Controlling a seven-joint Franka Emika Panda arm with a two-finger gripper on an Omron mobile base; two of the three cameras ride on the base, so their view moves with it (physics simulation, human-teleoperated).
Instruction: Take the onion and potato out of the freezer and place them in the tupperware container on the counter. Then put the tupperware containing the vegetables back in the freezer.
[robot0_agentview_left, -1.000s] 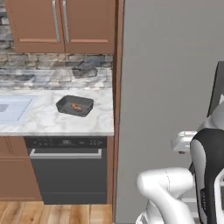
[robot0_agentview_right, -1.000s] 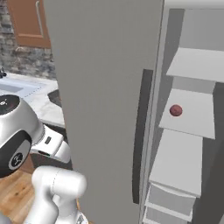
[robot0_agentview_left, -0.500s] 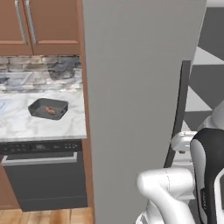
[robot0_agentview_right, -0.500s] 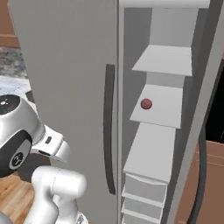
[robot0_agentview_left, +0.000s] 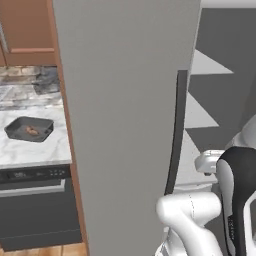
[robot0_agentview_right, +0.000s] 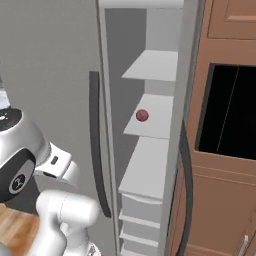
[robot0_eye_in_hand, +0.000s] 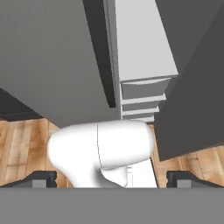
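The onion (robot0_agentview_right: 142, 115) sits on a freezer (robot0_agentview_right: 150, 165) shelf; the tupperware container (robot0_agentview_left: 29, 129) — seemingly holding the potato (robot0_agentview_left: 32, 131) — rests on the worktop (robot0_agentview_left: 35, 150). The gripper (robot0_eye_in_hand: 112, 179) is spread wide, empty.

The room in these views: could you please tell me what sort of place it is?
A rendered home kitchen, most likely. A marble counter sits over wooden cabinets, holding a dark tupperware container. Beside it stands a tall grey freezer, open, with an onion on a pale shelf.
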